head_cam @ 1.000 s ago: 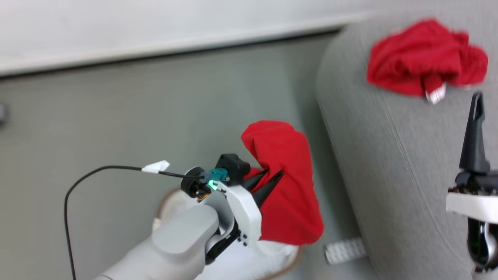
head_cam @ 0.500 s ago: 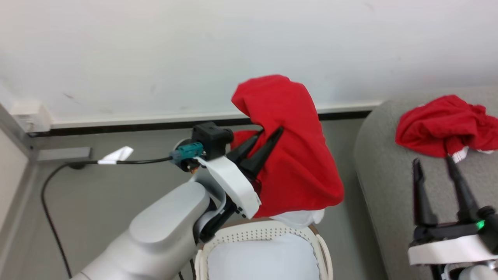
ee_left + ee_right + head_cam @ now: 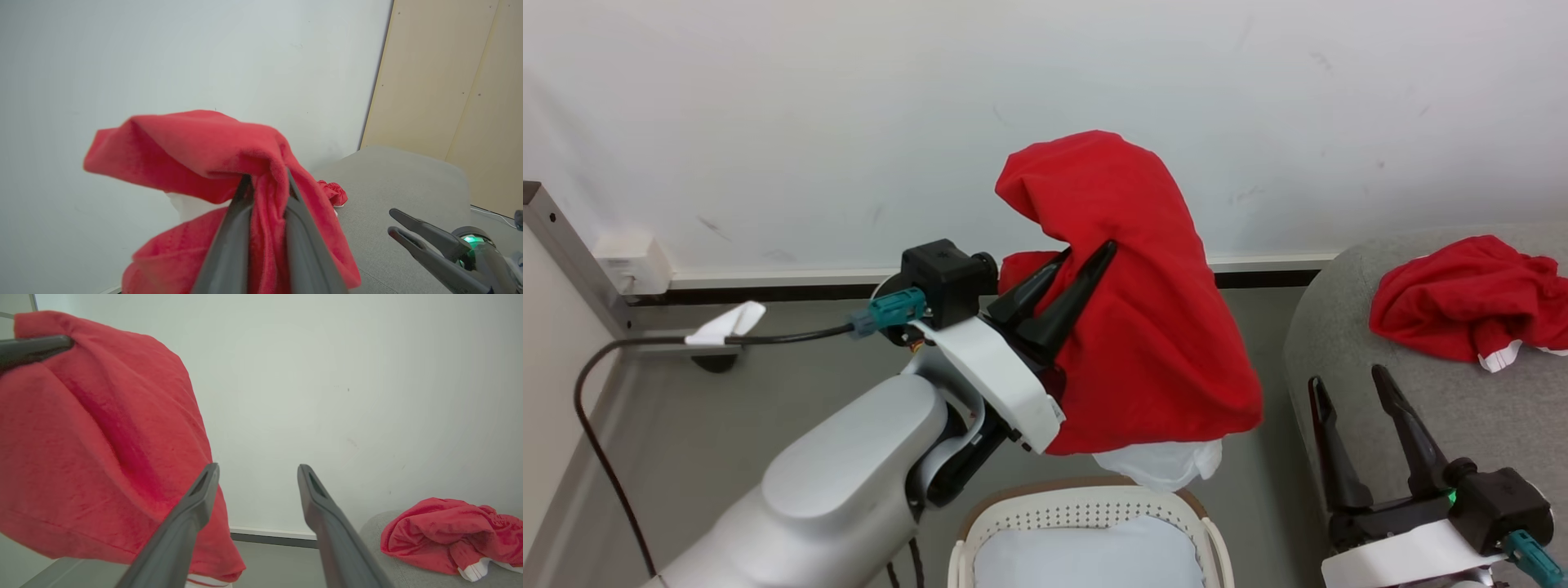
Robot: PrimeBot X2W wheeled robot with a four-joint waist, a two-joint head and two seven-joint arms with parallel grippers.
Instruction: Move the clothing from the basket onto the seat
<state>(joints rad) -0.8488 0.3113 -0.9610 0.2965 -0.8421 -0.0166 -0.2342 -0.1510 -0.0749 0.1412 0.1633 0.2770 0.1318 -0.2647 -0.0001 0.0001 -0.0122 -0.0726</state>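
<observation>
The left gripper (image 3: 1088, 249) is pinching a red garment (image 3: 1152, 327) between its two dark fingers, which are standing almost together with a fold of cloth squeezed in the narrow gap. The fingers are pointing up and to the right, toward the far wall (image 3: 768, 122). The pale left forearm (image 3: 849, 474) is rising at a slant from the near left, and a black cable (image 3: 768, 336) is trailing off to the left from the wrist. The garment is hanging free in the air, draping down on the gripper's right side. Its white trim (image 3: 1164, 461) is dangling over the far rim of the basket (image 3: 1086, 498), which is sitting on the floor at the near edge. To the right, the right gripper (image 3: 1346, 377) is holding its fingers spread wide with nothing between them, pointing up and away over the near left edge of the grey seat (image 3: 1421, 425). A second red garment (image 3: 1470, 298) is lying crumpled on the seat, farther right, apart from both grippers
</observation>
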